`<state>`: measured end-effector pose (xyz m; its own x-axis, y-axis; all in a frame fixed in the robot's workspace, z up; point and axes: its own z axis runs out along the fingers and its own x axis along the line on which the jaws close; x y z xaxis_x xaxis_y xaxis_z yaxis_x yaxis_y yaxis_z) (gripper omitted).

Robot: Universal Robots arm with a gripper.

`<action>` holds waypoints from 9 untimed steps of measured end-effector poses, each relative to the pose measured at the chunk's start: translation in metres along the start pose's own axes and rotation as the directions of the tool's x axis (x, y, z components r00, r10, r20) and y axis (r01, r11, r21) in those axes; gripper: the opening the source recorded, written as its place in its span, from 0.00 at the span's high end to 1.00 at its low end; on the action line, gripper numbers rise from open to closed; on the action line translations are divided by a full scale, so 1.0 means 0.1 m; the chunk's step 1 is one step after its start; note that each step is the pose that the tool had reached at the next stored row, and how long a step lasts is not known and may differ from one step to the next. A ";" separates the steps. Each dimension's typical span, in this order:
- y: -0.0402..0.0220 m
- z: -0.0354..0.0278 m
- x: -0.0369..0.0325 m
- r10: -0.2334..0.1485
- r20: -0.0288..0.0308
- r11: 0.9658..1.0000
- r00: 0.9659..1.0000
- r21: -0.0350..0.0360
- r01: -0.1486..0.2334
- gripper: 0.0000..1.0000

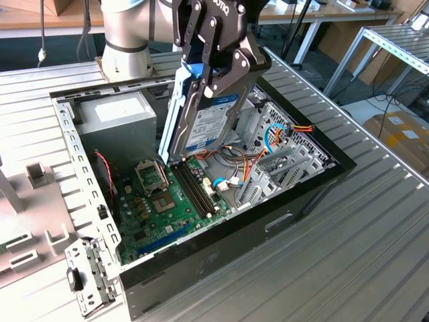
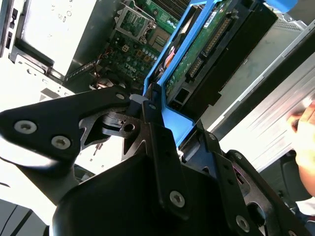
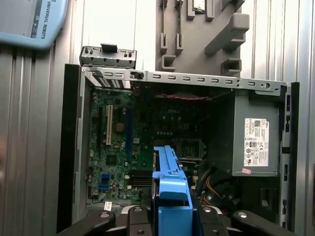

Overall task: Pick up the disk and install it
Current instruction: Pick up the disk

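Exterior view: the gripper, clamped on the upper end of the disk, holds it nearly upright over the motherboard inside the open computer case; second wrist view: its fingers pinch the disk's blue edge; first wrist view: the disk hangs above the motherboard.

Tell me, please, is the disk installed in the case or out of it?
Out: the hand holds the disk on edge over the motherboard.

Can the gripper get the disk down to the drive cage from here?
Probably yes: the gripper holds the disk upright over the open case, with the drive cage just beside it. Loose cables at the cage could snag, though.
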<state>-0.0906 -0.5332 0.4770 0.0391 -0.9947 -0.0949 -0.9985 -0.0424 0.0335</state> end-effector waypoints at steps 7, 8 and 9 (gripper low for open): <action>-0.047 -0.001 0.058 0.000 0.000 1.000 1.000 0.000 0.000 0.63; -0.052 -0.001 0.063 0.000 0.000 1.000 1.000 0.000 0.000 0.63; -0.056 0.000 0.069 0.000 0.000 1.000 1.000 0.000 0.000 0.63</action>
<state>-0.0847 -0.5398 0.4762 0.0391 -0.9947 -0.0949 -0.9985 -0.0424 0.0335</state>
